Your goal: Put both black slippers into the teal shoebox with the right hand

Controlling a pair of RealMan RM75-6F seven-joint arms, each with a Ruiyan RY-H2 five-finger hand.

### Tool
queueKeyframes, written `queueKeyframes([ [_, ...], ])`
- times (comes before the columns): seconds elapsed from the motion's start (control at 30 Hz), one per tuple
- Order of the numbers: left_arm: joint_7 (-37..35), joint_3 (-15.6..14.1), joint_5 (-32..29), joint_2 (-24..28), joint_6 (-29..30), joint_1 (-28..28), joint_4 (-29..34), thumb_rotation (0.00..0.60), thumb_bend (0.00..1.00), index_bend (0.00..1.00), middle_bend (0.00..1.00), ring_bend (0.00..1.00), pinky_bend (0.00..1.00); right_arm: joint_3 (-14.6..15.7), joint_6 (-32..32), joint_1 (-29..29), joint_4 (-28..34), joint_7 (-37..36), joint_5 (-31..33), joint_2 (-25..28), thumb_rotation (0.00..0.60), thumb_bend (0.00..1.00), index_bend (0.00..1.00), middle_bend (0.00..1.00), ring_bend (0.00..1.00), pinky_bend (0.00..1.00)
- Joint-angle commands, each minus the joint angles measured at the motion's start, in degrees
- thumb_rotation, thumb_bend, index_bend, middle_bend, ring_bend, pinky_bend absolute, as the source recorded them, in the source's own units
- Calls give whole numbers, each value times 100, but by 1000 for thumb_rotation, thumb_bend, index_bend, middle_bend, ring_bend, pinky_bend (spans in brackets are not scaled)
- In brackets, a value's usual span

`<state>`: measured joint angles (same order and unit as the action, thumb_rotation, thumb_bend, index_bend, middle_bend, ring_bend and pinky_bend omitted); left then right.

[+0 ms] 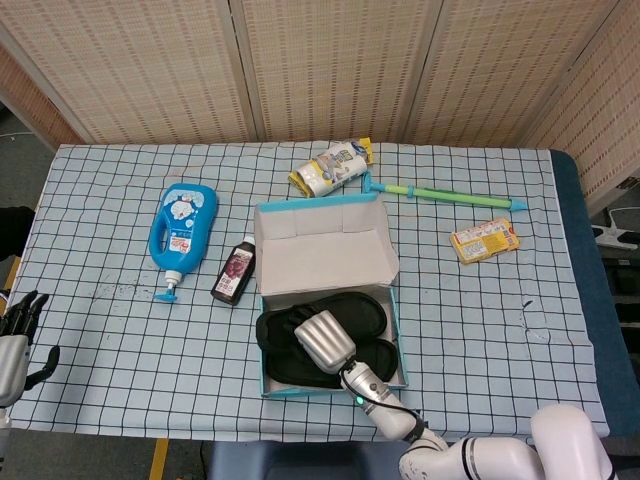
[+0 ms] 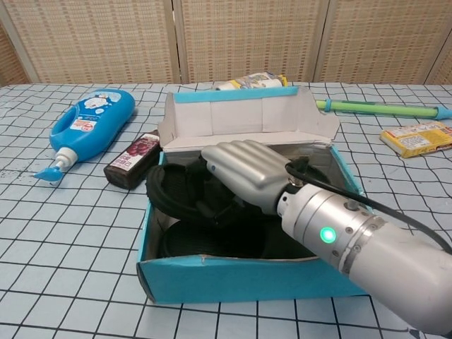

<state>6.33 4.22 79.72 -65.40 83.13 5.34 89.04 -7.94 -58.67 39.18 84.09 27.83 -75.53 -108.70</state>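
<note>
We see both black rubber slippers inside the open teal cardboard shoebox [image 1: 394, 322], long axes running 9 to 3 o'clock across the box. The upper slipper [image 2: 173, 189] lies tilted on the lower slipper [image 2: 212, 244], its left end riding up by the box's left wall. Which end is the toe we cannot tell.

Our silver right hand [image 2: 244, 173] lies palm-down on the upper slipper, dark fingers [image 2: 205, 205] curled down over it; whether they grip or only press, we cannot tell. Our left hand [image 1: 15, 335] sits at the bench's 8 o'clock edge, fingers apart, holding nothing.

The bench [image 1: 480, 330] wears a white cloth with a black grid; woven reed screens [image 1: 330, 60] stand behind.

At the box's 10 o'clock lie a small dark brown bottle [image 1: 234, 271] and a blue dispenser bottle [image 1: 181, 226]. At 12 o'clock sits a yellow-white snack bag [image 1: 333, 167]; a green-and-blue stick [image 1: 445, 194] and a yellow packet [image 1: 485, 240] lie toward 2 o'clock. The box's raised lid flap [image 2: 244, 120] stands just behind the hand.
</note>
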Motion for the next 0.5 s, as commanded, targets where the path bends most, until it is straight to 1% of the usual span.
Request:
queueKeyframes([
  [0.03, 0, 0, -1, -1, -3, 1, 2, 600, 413, 29, 0, 90, 540, 83, 2, -22, -32, 99, 11, 29, 600, 460, 522, 447, 299, 341],
  [0.23, -1, -4, -1, -1, -6, 1, 3, 600, 414, 30, 0, 90, 541, 242, 8, -111, -128, 568, 245, 56, 600, 461, 522, 447, 299, 343],
  [0.33, 5, -2, -4, -5, -9, 3, 0, 600, 414, 30, 0, 90, 540, 235, 28, -124, -166, 719, 393, 35, 600, 462, 522, 447, 299, 345],
  [0.5, 12, -2, -16, -13, -28, 11, -16, 600, 414, 30, 0, 90, 541, 205, -42, -127, -232, 891, 470, -14, 600, 462, 522, 447, 298, 348],
])
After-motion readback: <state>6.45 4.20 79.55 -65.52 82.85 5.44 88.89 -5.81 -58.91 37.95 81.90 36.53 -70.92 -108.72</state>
